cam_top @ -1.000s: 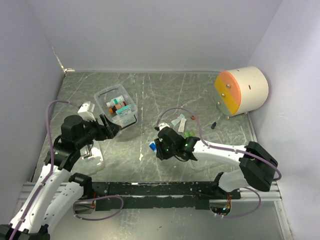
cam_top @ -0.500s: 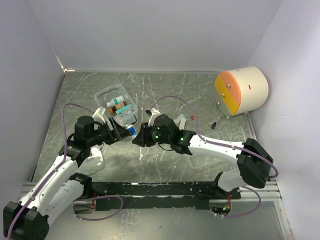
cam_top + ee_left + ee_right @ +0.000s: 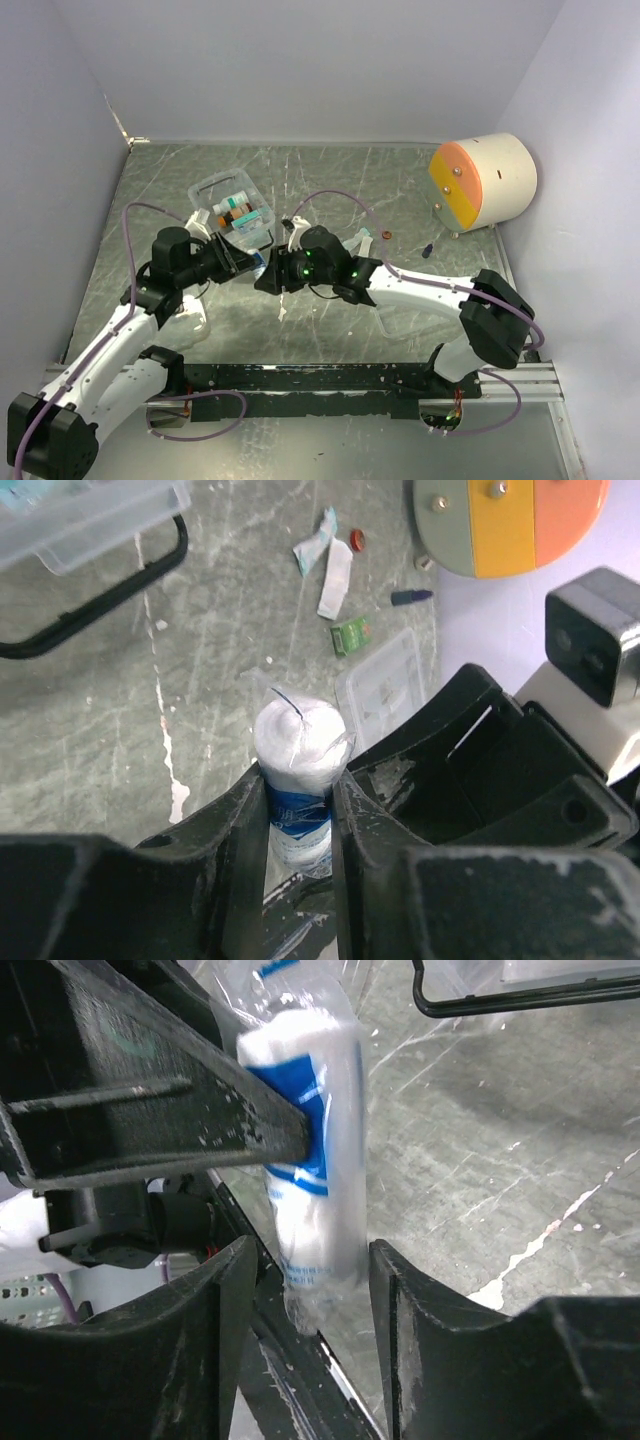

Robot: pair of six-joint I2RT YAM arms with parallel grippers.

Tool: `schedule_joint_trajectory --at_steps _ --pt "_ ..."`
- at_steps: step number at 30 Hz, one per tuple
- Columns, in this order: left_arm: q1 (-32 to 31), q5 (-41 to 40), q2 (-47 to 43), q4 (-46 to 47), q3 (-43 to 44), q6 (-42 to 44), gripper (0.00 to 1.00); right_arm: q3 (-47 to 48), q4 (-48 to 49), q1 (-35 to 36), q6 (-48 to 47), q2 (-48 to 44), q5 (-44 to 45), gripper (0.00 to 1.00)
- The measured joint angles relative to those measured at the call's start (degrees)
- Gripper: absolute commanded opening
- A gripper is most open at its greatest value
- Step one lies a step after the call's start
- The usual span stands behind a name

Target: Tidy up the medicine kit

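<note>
Medicine kit [image 3: 203, 187]: a small clear plastic rectangular box standing lidless on the far-left part of the table [image 3: 400, 180], just beyond the left gripper [image 3: 250, 264], with several small bottles inside and its black wire latch [image 3: 110, 600] lying on the surface at its near side. The table is a grey-green, marbled sheet with pale scratches. Both arms meet at the middle, just in front of the box. Seen through the left wrist camera, the left gripper's matte black, scuffed fingers [image 3: 240, 815] are clamped on a bandage roll [image 3: 298, 740], a white cylinder with a blue label, sealed in crinkled clear film. The right gripper [image 3: 312, 1260] straddles the lower end of the same roll, its jaws spread with a narrow gap showing on either side. Loose on the surface to the right are two pale flat sachets [image 3: 335, 575], a small red cap [image 3: 357, 542], a green ribbed piece [image 3: 352, 635] and a clear shallow tray [image 3: 385, 685]. A large cream-and-orange cylinder [image 3: 483, 180] lies at the far right.
</note>
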Motion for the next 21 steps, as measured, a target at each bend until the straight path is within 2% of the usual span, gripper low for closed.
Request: schedule_joint_trajectory --at_steps 4,7,13,17,21 --pt "0.0 -4.7 0.6 -4.8 4.4 2.0 0.31 0.0 0.0 0.1 0.5 -0.2 2.0 0.54" --pt "-0.1 -9.9 3.3 -11.3 12.3 5.2 0.32 0.0 -0.8 0.1 0.9 -1.5 4.7 0.54" --pt "0.2 -22.7 13.5 -22.4 30.7 12.3 0.33 -2.1 -2.4 0.1 1.5 -8.1 10.7 0.54" --pt "1.4 -29.4 20.7 -27.2 38.1 15.3 0.34 -4.9 -3.5 0.1 1.7 -12.7 14.0 0.54" --pt "3.0 -33.9 28.1 -30.5 41.9 16.8 0.34 -8.1 -5.5 0.1 2.2 -16.1 16.7 0.54"
